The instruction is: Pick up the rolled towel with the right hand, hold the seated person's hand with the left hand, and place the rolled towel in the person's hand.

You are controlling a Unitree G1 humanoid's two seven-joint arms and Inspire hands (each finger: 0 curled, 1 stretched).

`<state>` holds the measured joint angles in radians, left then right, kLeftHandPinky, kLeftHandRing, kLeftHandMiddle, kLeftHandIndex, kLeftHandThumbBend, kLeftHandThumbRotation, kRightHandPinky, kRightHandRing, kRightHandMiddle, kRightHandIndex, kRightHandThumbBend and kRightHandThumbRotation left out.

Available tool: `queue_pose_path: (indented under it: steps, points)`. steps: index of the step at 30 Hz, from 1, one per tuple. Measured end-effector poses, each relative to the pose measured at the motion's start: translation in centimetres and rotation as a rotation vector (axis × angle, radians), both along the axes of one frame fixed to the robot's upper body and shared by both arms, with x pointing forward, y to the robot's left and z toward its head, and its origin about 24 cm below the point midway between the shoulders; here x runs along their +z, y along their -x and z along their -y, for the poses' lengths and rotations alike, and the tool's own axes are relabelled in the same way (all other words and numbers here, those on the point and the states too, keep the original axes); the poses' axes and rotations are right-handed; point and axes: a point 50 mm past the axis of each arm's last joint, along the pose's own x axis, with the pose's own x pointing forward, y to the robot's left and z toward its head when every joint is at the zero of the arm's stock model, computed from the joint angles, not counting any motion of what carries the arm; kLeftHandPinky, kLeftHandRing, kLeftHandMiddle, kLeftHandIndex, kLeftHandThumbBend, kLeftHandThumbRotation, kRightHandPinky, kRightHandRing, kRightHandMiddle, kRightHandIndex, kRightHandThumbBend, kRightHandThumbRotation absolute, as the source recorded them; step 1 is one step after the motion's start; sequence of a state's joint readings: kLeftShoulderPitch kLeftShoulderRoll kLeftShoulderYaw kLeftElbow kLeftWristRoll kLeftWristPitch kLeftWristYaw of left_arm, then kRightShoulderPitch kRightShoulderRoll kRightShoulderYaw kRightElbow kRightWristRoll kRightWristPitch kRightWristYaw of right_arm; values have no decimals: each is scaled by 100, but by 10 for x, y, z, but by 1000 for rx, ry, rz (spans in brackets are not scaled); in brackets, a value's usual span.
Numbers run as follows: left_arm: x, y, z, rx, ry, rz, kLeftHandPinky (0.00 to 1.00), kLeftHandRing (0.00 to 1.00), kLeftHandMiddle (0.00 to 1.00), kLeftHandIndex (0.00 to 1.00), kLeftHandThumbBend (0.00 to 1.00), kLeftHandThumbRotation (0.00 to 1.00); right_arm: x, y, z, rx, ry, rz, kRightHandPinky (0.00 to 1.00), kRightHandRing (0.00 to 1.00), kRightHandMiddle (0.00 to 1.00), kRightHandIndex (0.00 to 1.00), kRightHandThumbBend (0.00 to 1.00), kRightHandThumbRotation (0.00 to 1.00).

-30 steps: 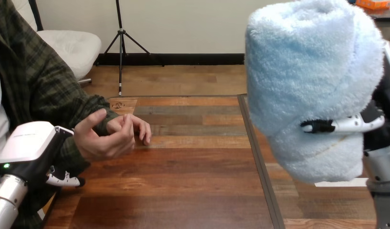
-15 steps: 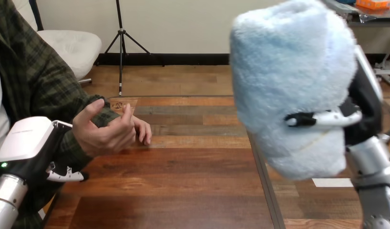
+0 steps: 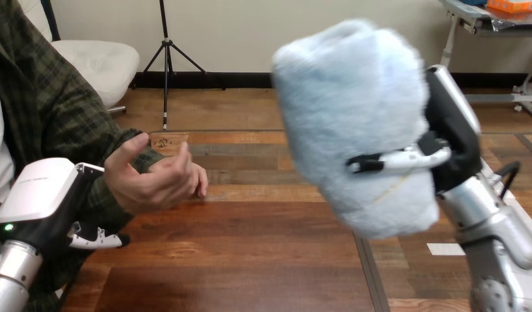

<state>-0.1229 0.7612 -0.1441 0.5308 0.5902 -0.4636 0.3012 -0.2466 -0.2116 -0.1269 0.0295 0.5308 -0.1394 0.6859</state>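
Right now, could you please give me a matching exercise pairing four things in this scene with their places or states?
1. towel
2. right hand
3. left hand
4. person's hand

A. curled round the towel
B. fingers loosely bent, over the left side of the table
C. light blue, raised above the table
D. beside the person's sleeve, lower left

Pairs: 1-C, 2-A, 3-D, 4-B.

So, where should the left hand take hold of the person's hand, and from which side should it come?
Probably at the wrist, from below and from the view's left, where the left hand sits. The person's hand is turned palm up and half curled, open toward the towel; a hold underneath would support it and leave the palm free.
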Motion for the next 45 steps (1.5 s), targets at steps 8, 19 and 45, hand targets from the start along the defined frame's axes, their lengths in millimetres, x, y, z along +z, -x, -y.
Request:
queue_pose_path:
  steps: [8,19,45]
  points:
    - [3,5,9,-15,19,15,23,29,36,36,91,0,-11,-8,-7,11,10,-22,11,19,29,34,74,0]
    - [8,11,24,-46,64,29,24,30,36,37,93,0,-24,-19,-14,10,14,-45,11,19,29,35,73,0]
    - [28,21,64,-140,173,101,25,30,36,37,94,0,-43,-38,-35,42,69,-107,9,16,28,34,72,0]
